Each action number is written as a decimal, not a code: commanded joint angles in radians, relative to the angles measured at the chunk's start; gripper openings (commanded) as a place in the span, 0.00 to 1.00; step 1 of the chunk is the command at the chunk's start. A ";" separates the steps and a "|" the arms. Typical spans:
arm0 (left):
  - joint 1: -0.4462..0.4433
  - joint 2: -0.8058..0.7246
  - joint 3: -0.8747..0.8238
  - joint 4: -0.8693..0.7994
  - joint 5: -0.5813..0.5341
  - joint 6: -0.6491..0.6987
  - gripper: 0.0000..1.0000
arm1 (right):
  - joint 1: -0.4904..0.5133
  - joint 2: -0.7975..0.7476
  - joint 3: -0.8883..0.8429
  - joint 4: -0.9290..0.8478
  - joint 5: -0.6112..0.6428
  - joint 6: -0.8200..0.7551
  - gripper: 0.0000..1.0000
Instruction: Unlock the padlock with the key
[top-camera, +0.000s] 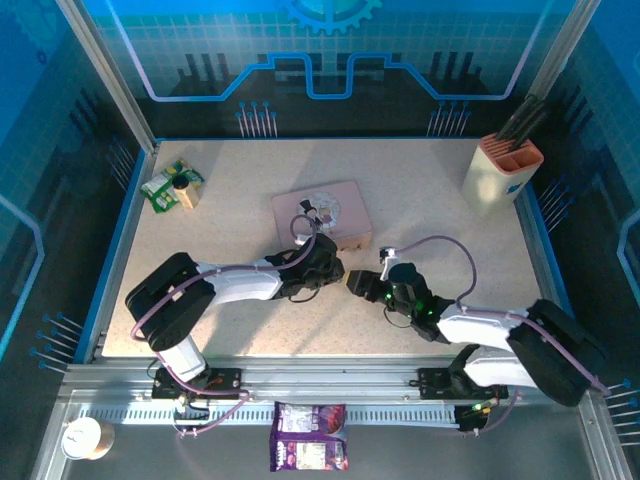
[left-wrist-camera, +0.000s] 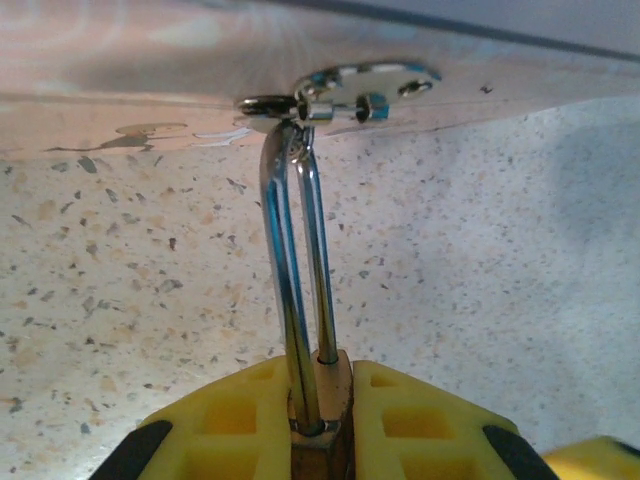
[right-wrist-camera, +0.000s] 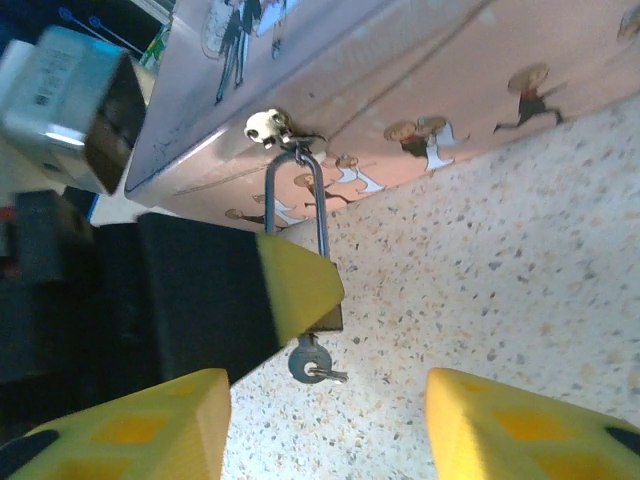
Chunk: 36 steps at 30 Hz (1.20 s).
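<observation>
Padlock (left-wrist-camera: 330, 380) hangs from latch (right-wrist-camera: 268, 127) of pink tin (right-wrist-camera: 400, 60) at mid-table, pinched by left gripper (left-wrist-camera: 320, 440), which hides most of its body. Key (right-wrist-camera: 308, 362) sticks out of its underside. Right gripper (right-wrist-camera: 320, 400) is spread wide just beside it.

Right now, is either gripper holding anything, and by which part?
The left gripper clamps the padlock by its brass body; the right gripper is open, holding nothing.
</observation>
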 joint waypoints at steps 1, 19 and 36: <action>-0.025 0.032 0.056 -0.066 -0.049 0.122 0.00 | -0.048 -0.083 0.030 -0.261 0.016 -0.107 0.58; -0.059 0.052 0.082 -0.139 -0.156 0.168 0.28 | -0.138 -0.152 0.011 -0.292 -0.042 -0.108 0.59; -0.048 -0.199 0.027 -0.226 -0.283 0.293 0.51 | -0.134 -0.066 0.058 -0.238 -0.110 -0.188 0.56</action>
